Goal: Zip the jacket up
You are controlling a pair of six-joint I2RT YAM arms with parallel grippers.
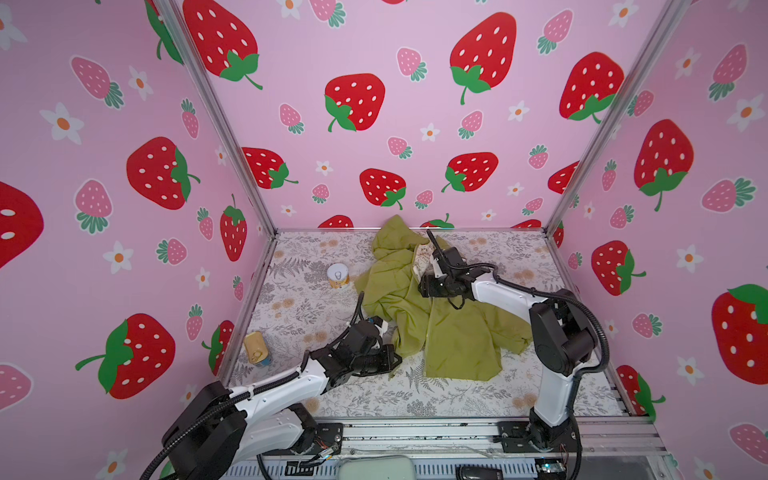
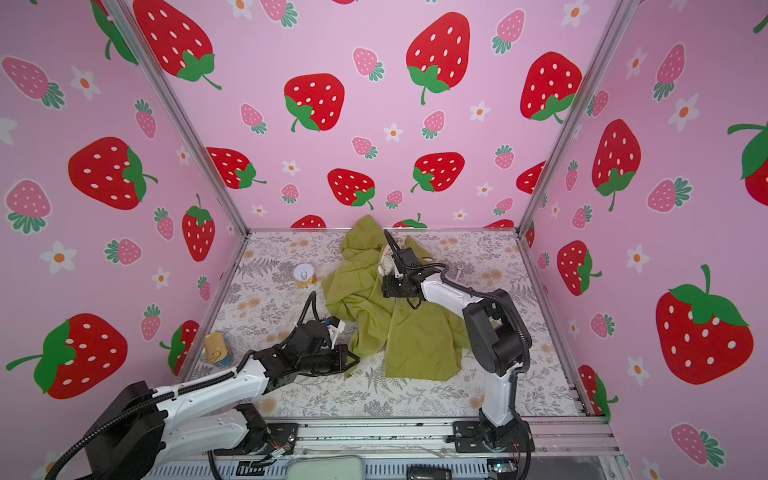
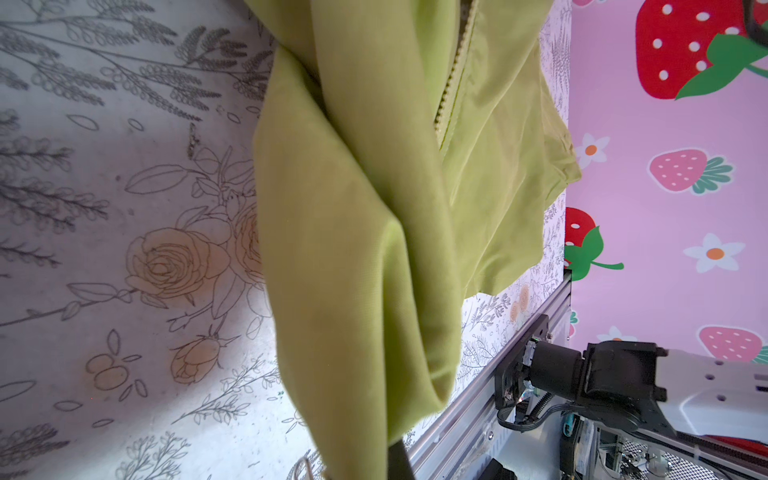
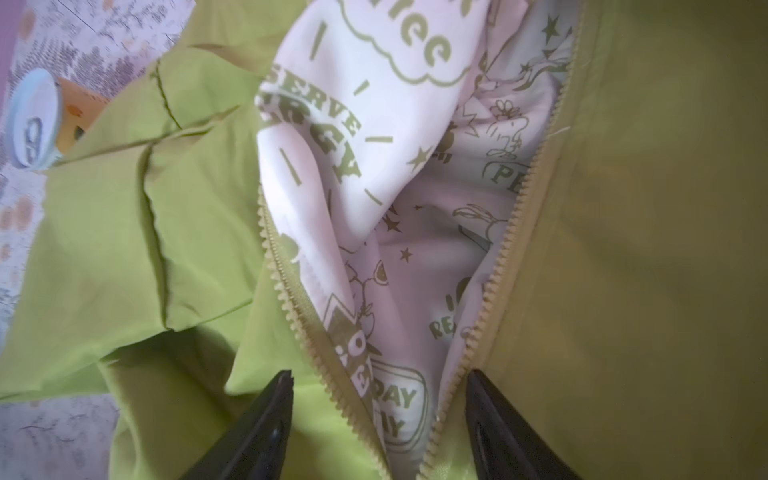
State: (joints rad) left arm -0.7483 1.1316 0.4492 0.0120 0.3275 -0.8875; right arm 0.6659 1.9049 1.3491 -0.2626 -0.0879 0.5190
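Observation:
The olive-green jacket [image 1: 449,332] [image 2: 415,336] lies crumpled in the middle of the floral table [image 1: 374,399], its hood against the back wall. My left gripper [image 1: 394,358] [image 2: 353,359] is shut on the jacket's near left edge; in the left wrist view the fabric [image 3: 353,249] runs down into the left gripper [image 3: 374,465], which it mostly hides. My right gripper [image 1: 428,286] [image 2: 390,286] hangs open over the parted front. In the right wrist view the right gripper [image 4: 379,374] straddles two separated zipper rows [image 4: 286,291], with cream printed lining [image 4: 374,145] between them. No slider shows.
An upright can with a white lid [image 1: 338,276] [image 2: 304,276] stands left of the jacket. A flat gold tin [image 1: 257,349] [image 2: 217,348] lies by the left wall. Strawberry-print walls close three sides, and a metal rail [image 1: 415,432] runs along the front.

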